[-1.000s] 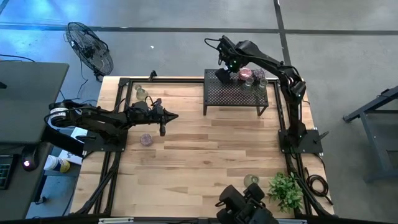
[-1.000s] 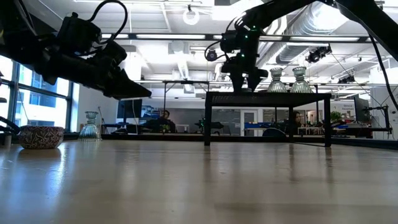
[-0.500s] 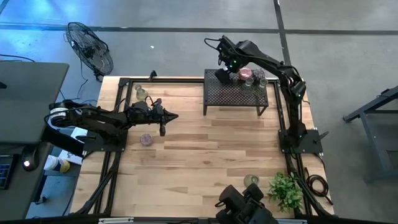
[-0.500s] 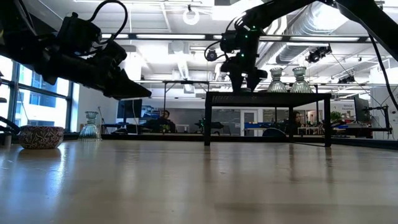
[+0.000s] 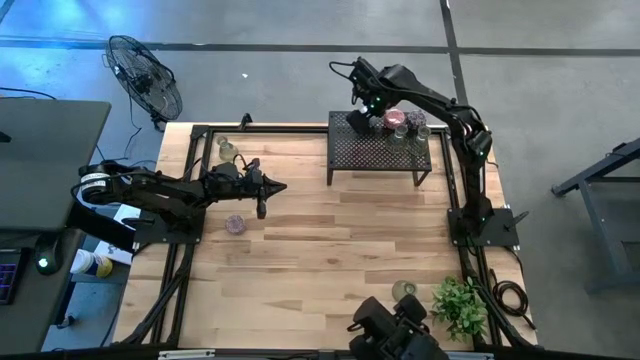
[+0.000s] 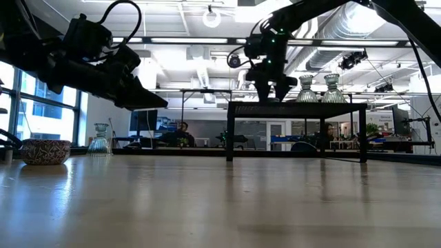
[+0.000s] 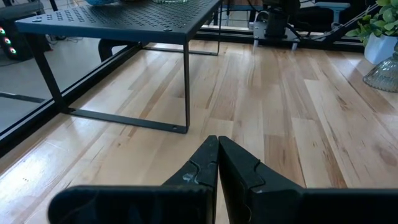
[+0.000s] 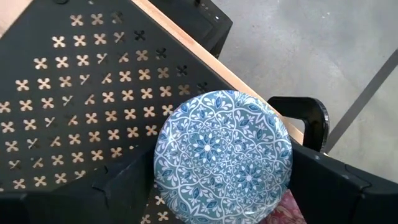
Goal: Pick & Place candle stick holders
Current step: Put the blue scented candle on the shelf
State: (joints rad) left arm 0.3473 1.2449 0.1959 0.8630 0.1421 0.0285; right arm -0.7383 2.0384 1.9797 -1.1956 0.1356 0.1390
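Note:
My right gripper (image 5: 359, 121) reaches over the far left part of the black perforated stand (image 5: 378, 150). It is shut on a round blue-and-white patterned candle stick holder (image 8: 222, 155). A pink holder (image 5: 396, 120) and clear ones (image 5: 416, 128) stand on the stand to its right. On the table a purple holder (image 5: 235, 224), an olive one (image 5: 228, 149) and another (image 5: 404, 290) rest on their bases. My left gripper (image 5: 281, 187) is shut and empty, hovering over the table's left half. My right gripper holds the blue holder by its round rim (image 8: 163, 163), pinched between the two fingers (image 8: 127, 183), one on each side. The fingers point down from above. The holder sits upright, top up, at the stand's top (image 6: 296, 105); whether its base touches the stand, I cannot tell.
A green plant (image 5: 460, 305) stands at the near right corner. A fan (image 5: 146, 74) stands beyond the far left corner. The stand's legs (image 7: 186, 87) rise from the wood ahead of my left gripper. Bare wood (image 5: 340, 240) lies in the table's middle.

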